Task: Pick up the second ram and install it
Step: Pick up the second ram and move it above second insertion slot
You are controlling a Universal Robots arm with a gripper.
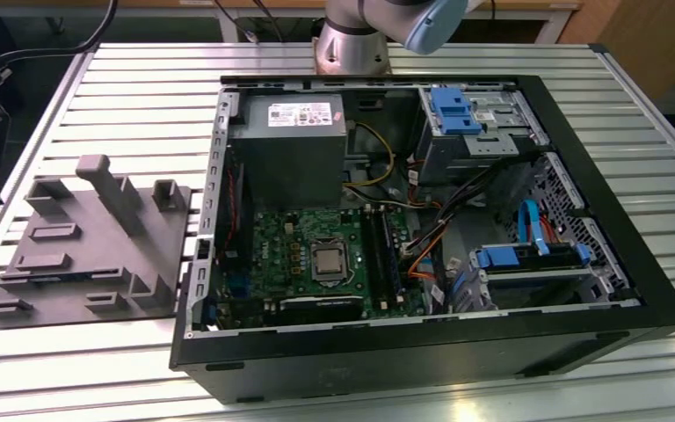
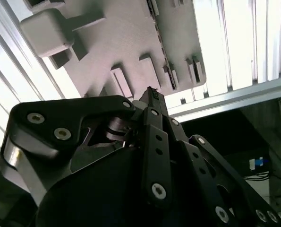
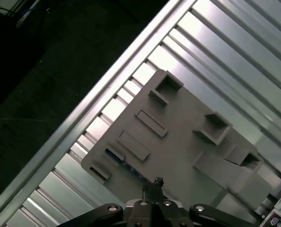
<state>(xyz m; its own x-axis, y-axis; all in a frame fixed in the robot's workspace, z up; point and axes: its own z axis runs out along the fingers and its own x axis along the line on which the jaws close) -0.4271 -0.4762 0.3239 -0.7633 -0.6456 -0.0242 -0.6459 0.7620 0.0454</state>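
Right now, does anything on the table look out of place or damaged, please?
Nothing stands out: the second ram sits in the grey tray, and the open computer case looks intact.

Dull grey plastic set against bright bare metal.
You see the tray as matt, finely textured moulded plastic; the table under it is ribbed, glossy silver metal. Beside the tray, the computer case looks like matt black painted metal. Over the tray, the gripper shows satin black links with shiny screw heads.

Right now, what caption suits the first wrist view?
Gripper above the grey moulded tray, near the RAM stick in it.
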